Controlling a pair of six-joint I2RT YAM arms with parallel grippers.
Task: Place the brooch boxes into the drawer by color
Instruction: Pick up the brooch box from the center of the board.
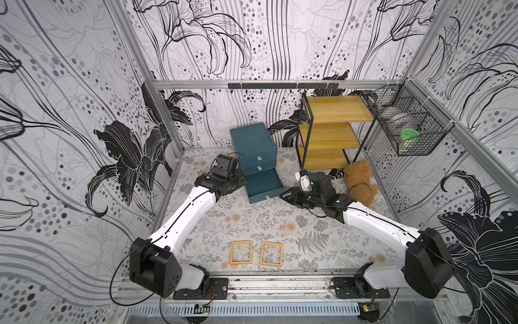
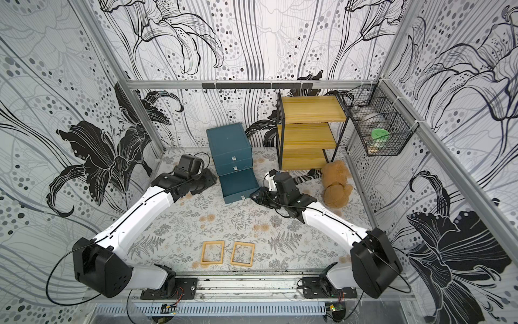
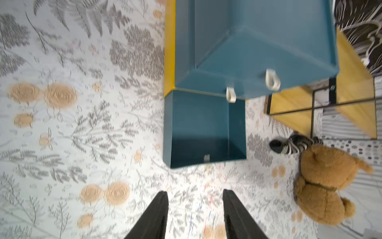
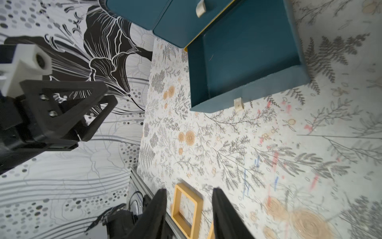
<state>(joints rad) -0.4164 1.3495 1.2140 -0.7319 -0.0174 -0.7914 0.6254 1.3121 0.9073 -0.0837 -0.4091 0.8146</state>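
Top views: high at the front, looking down on the whole table [image 1: 252, 221]; nearly identical. Wrist views: close in, each facing the open drawer [image 3: 204, 128], shared by all four.

Walls [image 1: 70, 112] on all 3 sides are papered in huge black-and-white lilies with grey dots, and an aluminium rail [image 1: 190, 84] runs across the back. The tabletop [image 1: 252, 224] has a pale fern print with tan blooms. Back right there's a yellow wooden shelf rack [image 1: 336, 109], 3 boards in a black frame. A black wire basket [image 1: 420, 148] hangs on the right wall, and a black hook rail [image 1: 283, 85] sits on the back one. Light's soft and even.
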